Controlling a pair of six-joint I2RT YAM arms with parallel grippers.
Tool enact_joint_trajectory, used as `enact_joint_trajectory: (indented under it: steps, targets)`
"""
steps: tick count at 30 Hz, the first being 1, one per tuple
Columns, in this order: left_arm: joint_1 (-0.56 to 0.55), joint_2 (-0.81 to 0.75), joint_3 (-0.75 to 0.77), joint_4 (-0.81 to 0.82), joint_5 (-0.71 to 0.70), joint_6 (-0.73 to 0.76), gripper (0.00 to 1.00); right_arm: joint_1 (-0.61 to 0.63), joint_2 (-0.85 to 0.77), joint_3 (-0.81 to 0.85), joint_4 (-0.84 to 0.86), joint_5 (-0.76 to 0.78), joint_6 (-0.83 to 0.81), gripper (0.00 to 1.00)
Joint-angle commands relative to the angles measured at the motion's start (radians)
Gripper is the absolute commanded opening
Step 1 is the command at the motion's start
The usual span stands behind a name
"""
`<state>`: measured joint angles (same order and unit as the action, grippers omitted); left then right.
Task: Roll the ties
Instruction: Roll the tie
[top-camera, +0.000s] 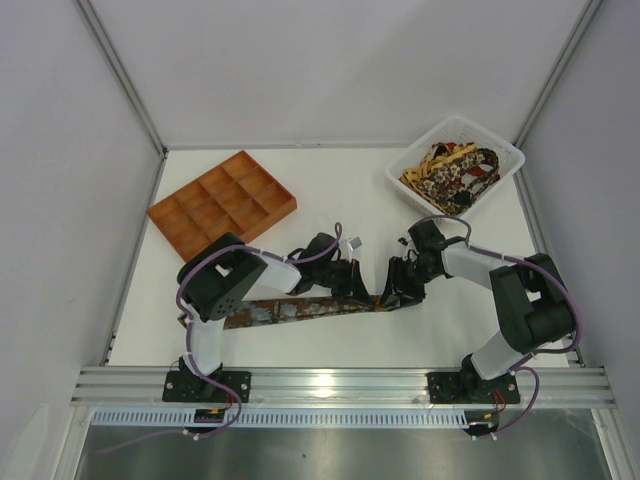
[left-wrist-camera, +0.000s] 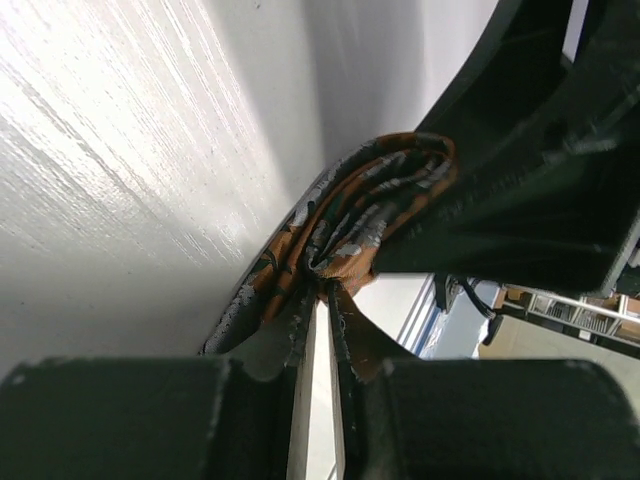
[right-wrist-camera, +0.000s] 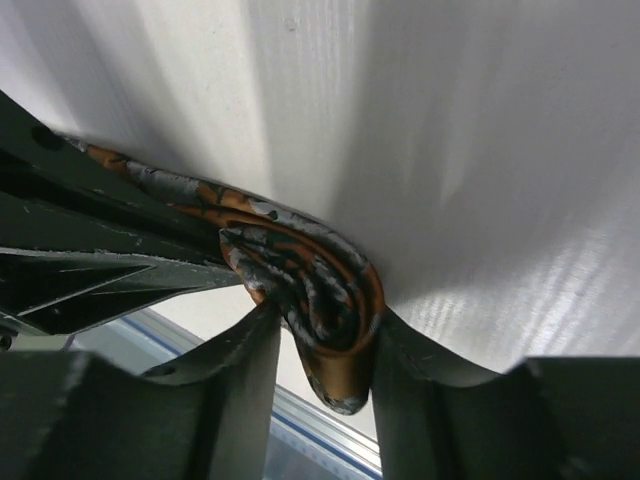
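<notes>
One tie (top-camera: 290, 310), rust-orange with black and grey marks, lies flat across the near middle of the table, its right end wound into a small roll (top-camera: 385, 298). My left gripper (top-camera: 368, 288) comes at the roll from the left. In the left wrist view that gripper (left-wrist-camera: 325, 300) is shut, pinching the core of the tie's roll (left-wrist-camera: 370, 200). My right gripper (top-camera: 398, 290) meets it from the right. In the right wrist view the roll (right-wrist-camera: 320, 280) sits between the parted fingers of that gripper (right-wrist-camera: 320, 335): one finger rests on it, light shows beside the other.
An orange compartment tray (top-camera: 285, 205) sits at the back left. A white basket (top-camera: 505, 155) at the back right holds several more ties (top-camera: 455, 172). An aluminium rail (top-camera: 340, 382) runs along the near edge, and white walls enclose the table.
</notes>
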<state>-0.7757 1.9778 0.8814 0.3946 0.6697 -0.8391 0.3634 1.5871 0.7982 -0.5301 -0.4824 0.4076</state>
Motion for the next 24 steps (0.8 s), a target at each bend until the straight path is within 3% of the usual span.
enact_joint_trajectory:
  steps: [1,11,14,22,24]
  targets:
    - [0.007,0.024,0.034,0.020,-0.012,0.011,0.15,0.000,-0.026,-0.037,0.093,-0.099,0.019,0.48]
    - [0.015,0.042,0.030,0.013,-0.004,0.020,0.15,-0.001,0.011,-0.086,0.225,-0.131,0.030,0.52]
    - [0.016,0.038,0.034,-0.006,-0.005,0.031,0.15,-0.001,0.027,-0.083,0.229,-0.120,0.034,0.49]
    - [0.018,0.001,0.034,-0.036,-0.013,0.054,0.15,-0.003,0.027,0.001,0.067,-0.019,0.002,0.05]
    - [0.019,-0.028,0.033,-0.056,-0.015,0.064,0.15,-0.001,0.022,0.018,0.015,0.010,-0.010,0.00]
